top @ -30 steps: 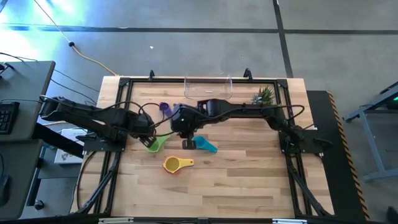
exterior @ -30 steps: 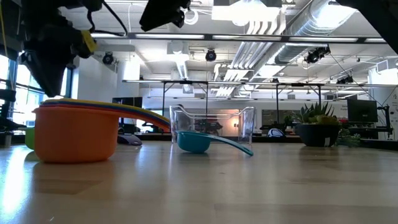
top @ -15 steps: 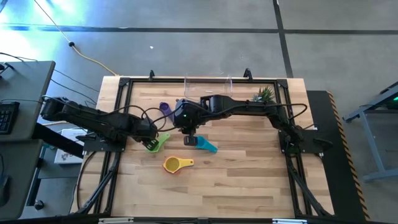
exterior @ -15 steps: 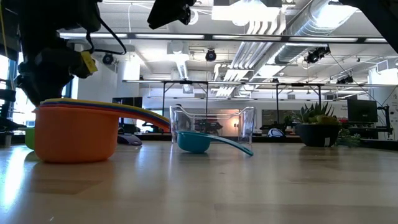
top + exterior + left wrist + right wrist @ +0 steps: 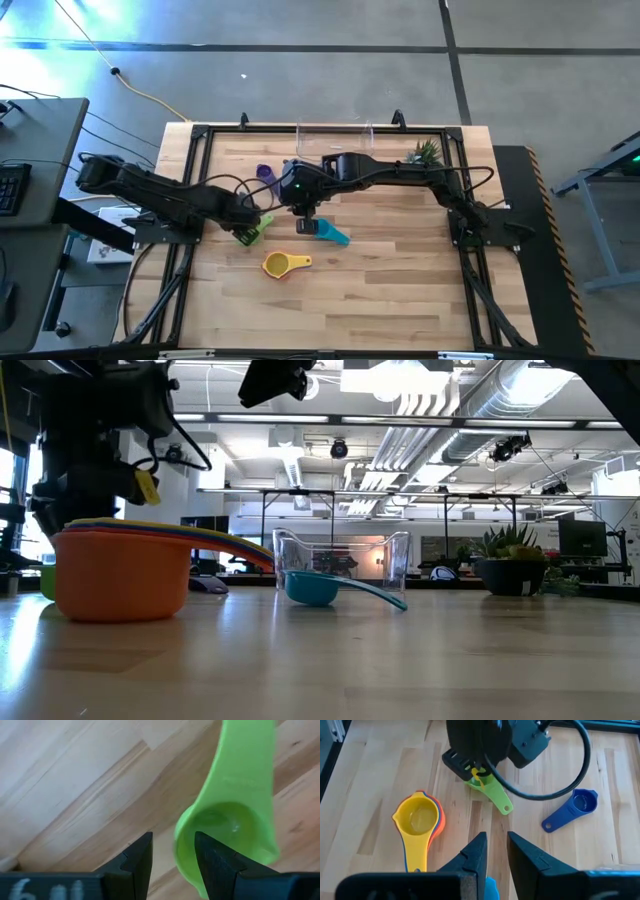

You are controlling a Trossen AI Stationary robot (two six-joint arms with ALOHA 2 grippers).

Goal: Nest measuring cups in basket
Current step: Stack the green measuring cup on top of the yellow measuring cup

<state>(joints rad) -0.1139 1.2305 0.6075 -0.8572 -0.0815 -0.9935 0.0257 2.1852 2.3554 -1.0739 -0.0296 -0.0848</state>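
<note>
The left gripper (image 5: 172, 857) straddles the green cup's (image 5: 227, 827) rim, jaws apart. The right gripper (image 5: 495, 855) hovers near this cup, jaws slightly apart, empty.

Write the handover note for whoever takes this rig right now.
Left gripper: open, low over the table, its fingers astride the green cup's rim, not clamped.
Right gripper: narrowly open, empty, above the teal cup.
Things: yellow cup sits nested on an orange-bottomed stack near the table's middle; blue cup lies alone nearer the basket, at the far edge.
Done: part of the set is nested, on the table.
Left: add green, teal and blue, then get the set into the basket; no cup is seen in it.
</note>
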